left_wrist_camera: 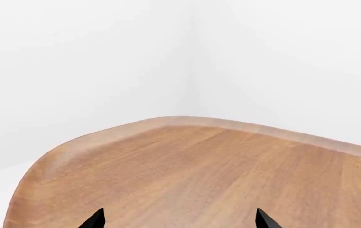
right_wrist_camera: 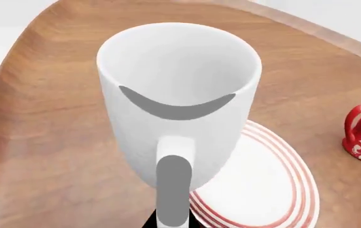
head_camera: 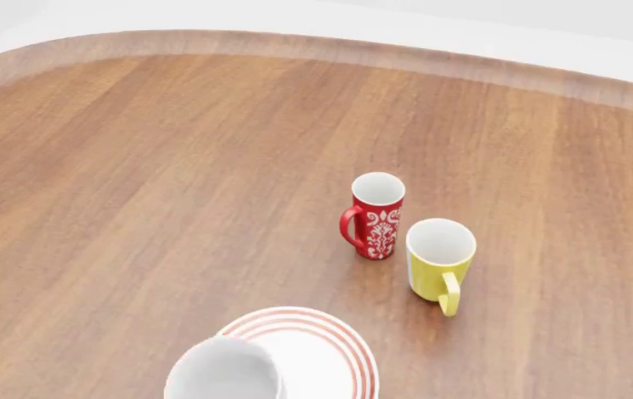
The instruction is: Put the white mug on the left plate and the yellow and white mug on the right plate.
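Observation:
The white mug fills the right wrist view, and my right gripper is shut on its loop handle, a black finger on each side. In the head view the white mug hangs over the near left edge of a ringed plate. Whether the mug touches the plate is unclear. I cannot tell if this is the left plate or the right plate; the other one is out of view. The yellow and white mug stands upright to the right. My left gripper is open over bare wood.
A slim red mug with a white pattern stands just left of and behind the yellow one, nearly touching it. The wooden table has a raised rounded rim and white walls behind it.

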